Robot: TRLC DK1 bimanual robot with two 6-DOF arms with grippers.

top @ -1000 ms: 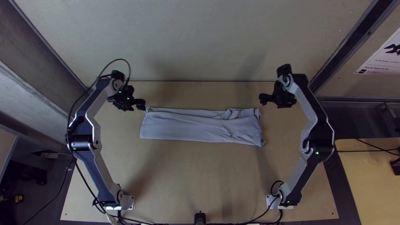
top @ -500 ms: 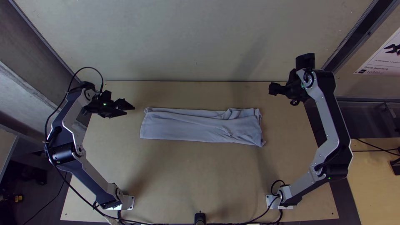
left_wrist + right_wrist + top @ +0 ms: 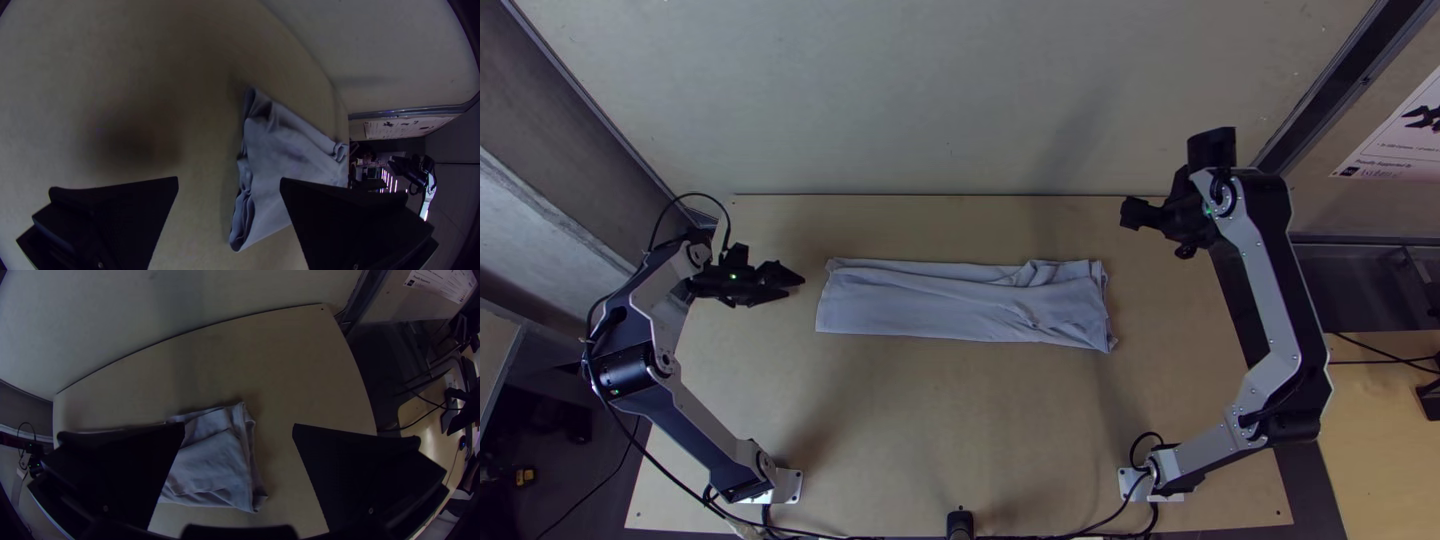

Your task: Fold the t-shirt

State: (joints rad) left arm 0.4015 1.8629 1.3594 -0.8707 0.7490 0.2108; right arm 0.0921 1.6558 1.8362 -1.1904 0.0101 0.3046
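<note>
Evidently the left claw (image 3: 230, 179) has let go: its fingers stand wide apart with nothing between them. A second ago it was at the far left corner of the t-shirt (image 3: 920, 305); since then it has drawn back to the left, and now hangs just off that end. The right claw (image 3: 239, 425), also spread and holding nothing, has moved outward too, and sits beyond the cloth's far right corner.

Between them the shirt lies on the middle of the bench (image 3: 960, 420) as a long, narrow band running left to right, and it has not shifted while the arms pulled away. Its near edge is fairly straight; the far edge puckers toward the right, where loose layers show at the end.

To my eye, that retreat closes the lengthwise folding. What likely remains is bringing the ends inward, gripping every layer so none slips out.
</note>
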